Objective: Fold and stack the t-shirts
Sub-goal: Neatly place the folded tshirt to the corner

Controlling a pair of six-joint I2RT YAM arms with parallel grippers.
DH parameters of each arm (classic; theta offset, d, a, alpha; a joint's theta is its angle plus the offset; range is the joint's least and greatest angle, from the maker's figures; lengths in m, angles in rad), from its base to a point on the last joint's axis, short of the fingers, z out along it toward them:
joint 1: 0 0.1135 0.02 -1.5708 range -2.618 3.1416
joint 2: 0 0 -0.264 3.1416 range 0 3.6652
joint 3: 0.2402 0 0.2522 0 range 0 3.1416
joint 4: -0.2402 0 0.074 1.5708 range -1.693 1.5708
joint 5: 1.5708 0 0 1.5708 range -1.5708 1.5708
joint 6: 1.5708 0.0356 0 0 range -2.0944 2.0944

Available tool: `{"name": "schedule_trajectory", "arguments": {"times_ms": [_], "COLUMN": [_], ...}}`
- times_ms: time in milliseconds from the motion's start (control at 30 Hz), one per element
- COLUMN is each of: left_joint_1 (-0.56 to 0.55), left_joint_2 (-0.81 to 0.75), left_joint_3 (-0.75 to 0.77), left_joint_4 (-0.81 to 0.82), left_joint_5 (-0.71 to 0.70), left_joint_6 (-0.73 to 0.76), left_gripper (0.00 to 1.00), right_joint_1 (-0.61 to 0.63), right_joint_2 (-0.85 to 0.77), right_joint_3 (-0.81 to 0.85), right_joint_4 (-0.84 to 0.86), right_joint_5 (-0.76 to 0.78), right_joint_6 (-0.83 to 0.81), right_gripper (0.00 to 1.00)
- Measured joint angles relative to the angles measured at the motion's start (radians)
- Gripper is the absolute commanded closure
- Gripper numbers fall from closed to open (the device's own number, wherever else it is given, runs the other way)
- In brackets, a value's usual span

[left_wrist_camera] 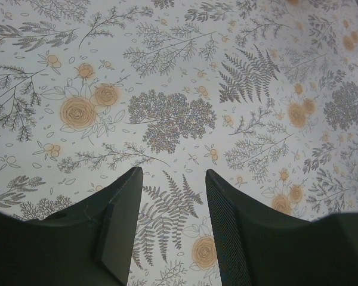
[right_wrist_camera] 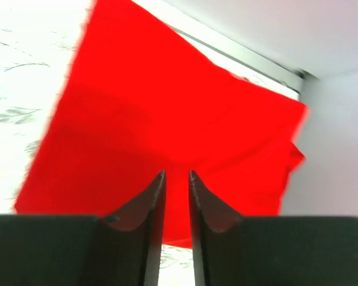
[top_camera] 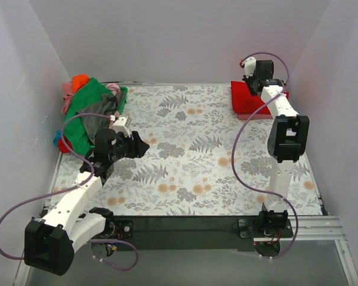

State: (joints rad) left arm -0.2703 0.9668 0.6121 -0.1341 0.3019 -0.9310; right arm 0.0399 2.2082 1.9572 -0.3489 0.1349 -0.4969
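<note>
Two states: left fingers (left_wrist_camera: 116, 226) released above floral-cloth tabletop (left_wrist_camera: 167, 119); right fingers (right_wrist_camera: 146, 208) narrowly parted over folded bright red t-shirt (right_wrist_camera: 167, 113), grip unclear.

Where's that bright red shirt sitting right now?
In the overhead view, the bright red shirt lies at the far right corner of the table, just under the right claw, across from the pile of other shirts at far left.

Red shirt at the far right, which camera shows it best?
Right wrist: the red shirt takes up the middle of the frame. Top external shows it small, partly behind the right arm. Left wrist shows only tablecloth.
</note>
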Motion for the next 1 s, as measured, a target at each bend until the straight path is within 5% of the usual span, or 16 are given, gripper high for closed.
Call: {"name": "schedule_trajectory", "arguments": {"times_ms": [533,1000], "left_joint_1": [0.0,0.0], "left_joint_2": [-0.007,-0.007], "left_joint_3": [0.0,0.0], "left_joint_4": [0.007,0.007], "left_joint_5": [0.04,0.05], "left_joint_6": [0.0,0.0], "left_gripper": [0.55,0.55], "right_joint_1": [-0.092,-0.091], "right_joint_2": [0.074,0.052], "right_joint_3": [-0.028,-0.117], "right_joint_4": [-0.067,-0.037], "right_joint_5": [-0.029,-0.03], "right_joint_6": [0.027,0.014], "right_gripper": [0.93,0.89]}}
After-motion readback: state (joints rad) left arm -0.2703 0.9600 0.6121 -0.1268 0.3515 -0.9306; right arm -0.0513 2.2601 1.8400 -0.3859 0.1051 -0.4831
